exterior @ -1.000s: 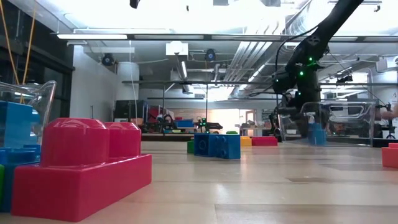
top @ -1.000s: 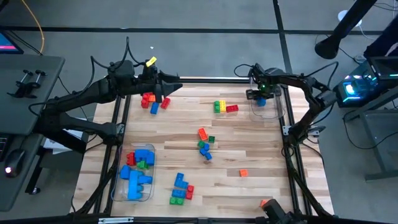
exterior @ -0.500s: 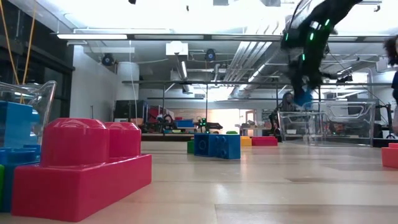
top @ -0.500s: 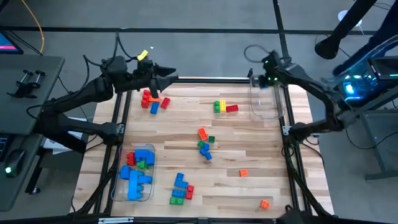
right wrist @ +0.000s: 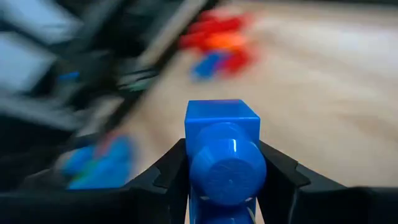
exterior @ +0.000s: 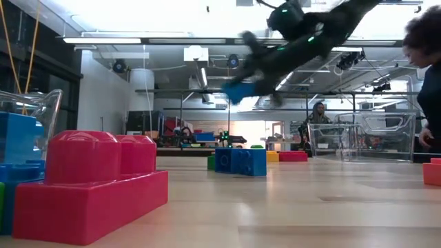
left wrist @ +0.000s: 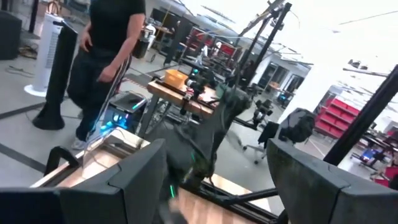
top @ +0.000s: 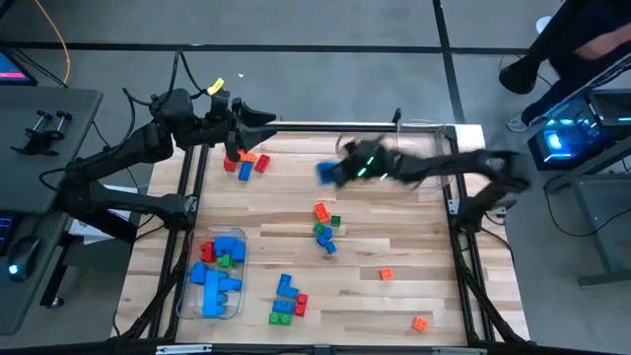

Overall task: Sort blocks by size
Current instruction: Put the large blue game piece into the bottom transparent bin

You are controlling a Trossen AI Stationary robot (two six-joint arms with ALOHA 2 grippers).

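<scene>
My right gripper [top: 335,174] is shut on a large blue block [top: 326,173], high above the table's far middle; the low view also shows the block [exterior: 238,91] in the air. My left gripper [top: 268,120] is open and empty, raised over the far left edge near a red, orange and blue group of blocks [top: 245,161]. More blocks lie on the wood at the centre [top: 324,228] and near the front [top: 288,300]. Two orange blocks [top: 385,274] lie at the near right. My right gripper pinches the blue block by two opposite sides [right wrist: 222,121] between its two fingers [right wrist: 166,175], with a round stud facing the wrist camera. The fingers point toward the table's left. The block is lifted clear of the table.
A clear tub [top: 219,274] at the near left holds blue and green blocks. A second clear tub [top: 426,138] stands at the far right. A person [exterior: 426,76] stands beyond the table's right side. Large red blocks [exterior: 89,186] lie close to the low camera.
My right gripper has lifted the blue block up out of the far right tub and swung fast toward the table's left, to above the far middle. My left gripper has drawn back a little toward the far edge.
</scene>
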